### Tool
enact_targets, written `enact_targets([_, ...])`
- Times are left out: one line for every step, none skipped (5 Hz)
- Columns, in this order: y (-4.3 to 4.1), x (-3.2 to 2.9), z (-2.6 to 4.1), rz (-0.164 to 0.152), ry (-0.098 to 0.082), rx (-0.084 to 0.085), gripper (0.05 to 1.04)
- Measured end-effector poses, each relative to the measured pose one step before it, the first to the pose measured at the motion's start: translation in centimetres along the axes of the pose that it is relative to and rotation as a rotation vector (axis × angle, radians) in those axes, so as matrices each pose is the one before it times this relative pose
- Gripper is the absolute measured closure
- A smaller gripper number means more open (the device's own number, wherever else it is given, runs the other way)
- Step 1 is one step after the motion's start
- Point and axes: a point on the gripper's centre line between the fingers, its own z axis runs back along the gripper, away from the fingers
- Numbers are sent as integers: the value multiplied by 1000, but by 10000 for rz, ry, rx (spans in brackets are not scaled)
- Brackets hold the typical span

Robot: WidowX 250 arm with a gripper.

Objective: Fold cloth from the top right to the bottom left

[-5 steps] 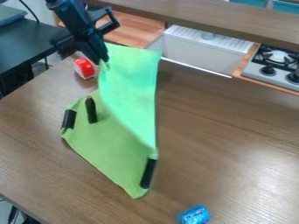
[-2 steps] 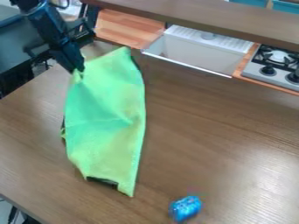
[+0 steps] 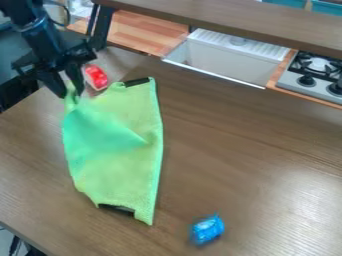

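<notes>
Ideally, the near end of the green cloth (image 3: 120, 180) should lie undisturbed on the table (image 3: 247, 150) while the bunched far-left corner slips free, with a straight upward retreat (any sideways drag would probably rumple the fold). Beyond, the arm (image 3: 35, 30) slants down, the gripper's (image 3: 69, 93) jaws spread about that corner.

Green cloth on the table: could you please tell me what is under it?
The green cloth lies over the wooden table. A black strip shows at its upper edge, another black strip at its lower. Anything beneath its middle is covered.
</notes>
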Motion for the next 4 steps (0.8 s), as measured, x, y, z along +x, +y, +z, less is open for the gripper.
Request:
enact_targets([122,414,-380,-188,-499,330,310])
enact_targets([-485,-433,-6,74,224,28,95])
enact_targets([-2022,80,921,-99,243,-176,82])
enact_targets([-2993,774,2296,-179,-16,234,83])
